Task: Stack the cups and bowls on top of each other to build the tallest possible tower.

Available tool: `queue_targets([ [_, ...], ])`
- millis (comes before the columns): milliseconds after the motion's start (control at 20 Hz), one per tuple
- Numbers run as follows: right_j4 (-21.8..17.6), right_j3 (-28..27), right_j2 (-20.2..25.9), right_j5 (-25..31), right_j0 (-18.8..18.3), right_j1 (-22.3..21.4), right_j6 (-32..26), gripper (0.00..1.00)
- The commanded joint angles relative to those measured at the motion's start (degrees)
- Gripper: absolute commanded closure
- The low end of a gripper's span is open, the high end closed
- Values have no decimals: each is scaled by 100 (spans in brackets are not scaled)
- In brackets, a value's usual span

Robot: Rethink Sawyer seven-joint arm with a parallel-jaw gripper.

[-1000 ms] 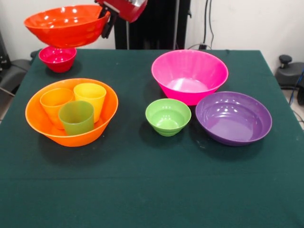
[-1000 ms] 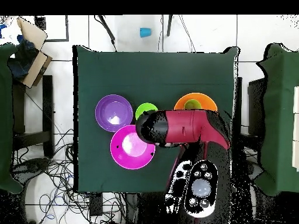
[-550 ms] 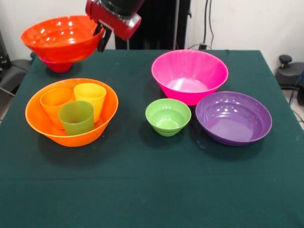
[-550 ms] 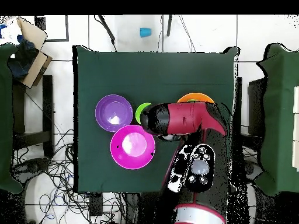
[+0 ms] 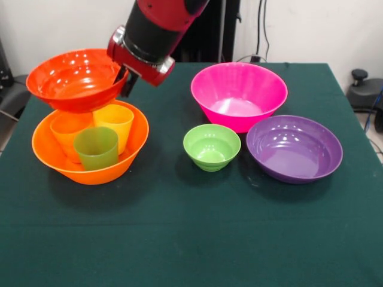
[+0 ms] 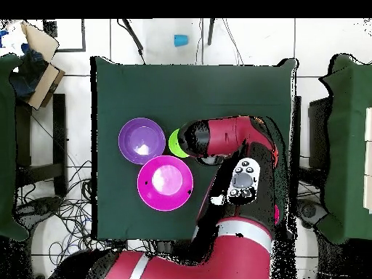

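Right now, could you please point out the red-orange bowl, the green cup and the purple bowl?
red-orange bowl point(image 5: 75, 84): front view, on its inside wall.
green cup point(image 5: 96, 149): front view, on its outer side.
purple bowl point(image 5: 293, 149): front view, on its inside floor.

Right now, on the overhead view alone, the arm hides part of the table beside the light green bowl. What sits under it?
Observer: The large orange bowl, with three upright cups inside: orange cup, yellow cup, green cup.
Reviewer: Is the gripper carrying anything?
Observer: Yes. The gripper grips the rim of the red-orange bowl, directly above those cups.
Reviewer: Resting on them?
Observer: Cannot tell; from the front its underside overlaps the cup rims.
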Motion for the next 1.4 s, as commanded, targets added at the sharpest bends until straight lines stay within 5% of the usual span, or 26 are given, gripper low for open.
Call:
queue_targets([
  [50,-134,-890,136,556,187,522,284,100],
  [850,112,-979,-74,496,340,683,368,100],
  [1400,318,-240,71,-8,218,563,467,100],
])
